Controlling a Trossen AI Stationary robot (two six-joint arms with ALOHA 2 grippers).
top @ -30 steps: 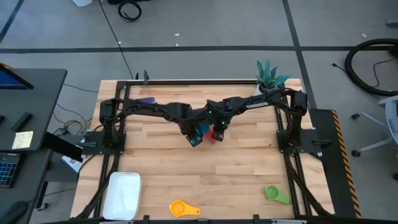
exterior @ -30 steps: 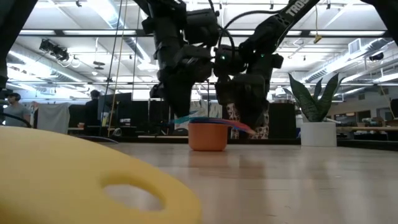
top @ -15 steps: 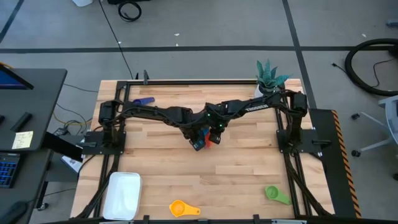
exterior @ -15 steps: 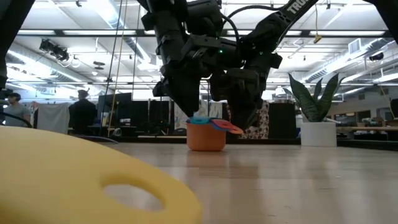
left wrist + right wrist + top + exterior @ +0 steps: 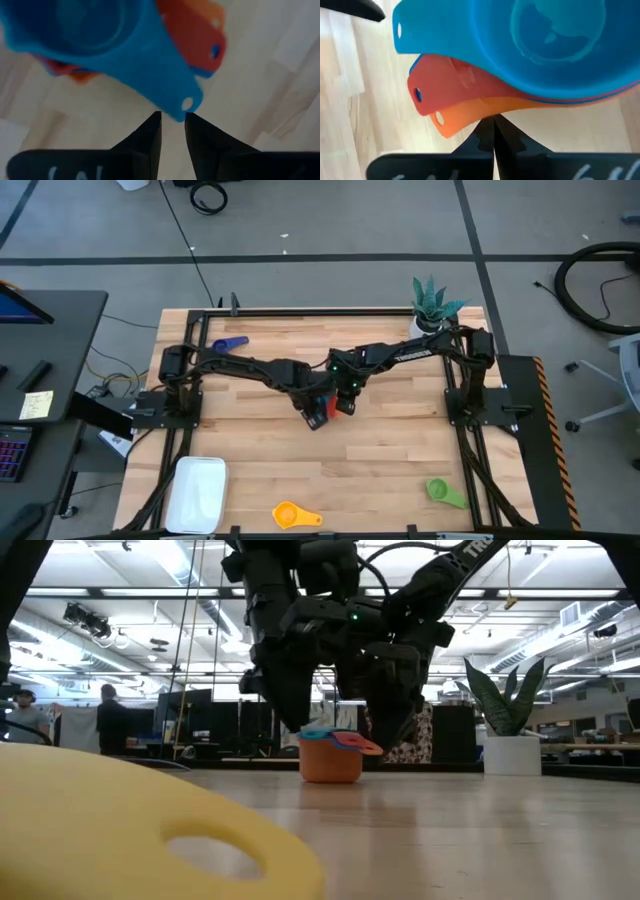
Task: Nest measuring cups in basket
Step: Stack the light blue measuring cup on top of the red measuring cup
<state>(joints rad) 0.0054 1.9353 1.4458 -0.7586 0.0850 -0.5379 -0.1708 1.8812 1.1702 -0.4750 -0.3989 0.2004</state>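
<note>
Four measuring cups stand nested mid-table as one stack: light blue on top, red and dark blue in the middle, orange at the bottom on the wood. Their handles fan out side by side. My left gripper comes down on the light blue handle. My right gripper is shut at the orange handle. A dark blue cup, a green cup and a yellow cup lie apart on the table. The white basket sits at the near left corner. My left gripper has the rounded free end of the light blue cup's handle between its two fingertips, only at their free ends. The fingers come steeply from above. The cup stays level, nested in the stack on the table. My right gripper's shut fingertips press against the edge of the orange cup's handle, slanting down from the table's right. The orange cup stands on the table under the others.
A potted plant stands at the far right corner. The yellow cup fills the low view's foreground. Bare wood lies between the stack and the basket. People show in the room beyond the table.
Both grippers have drawn closer together over the stack, the left toward the near edge, the right toward the left. The fanned handles have swung nearer each other. The stack has stayed on the table.
</note>
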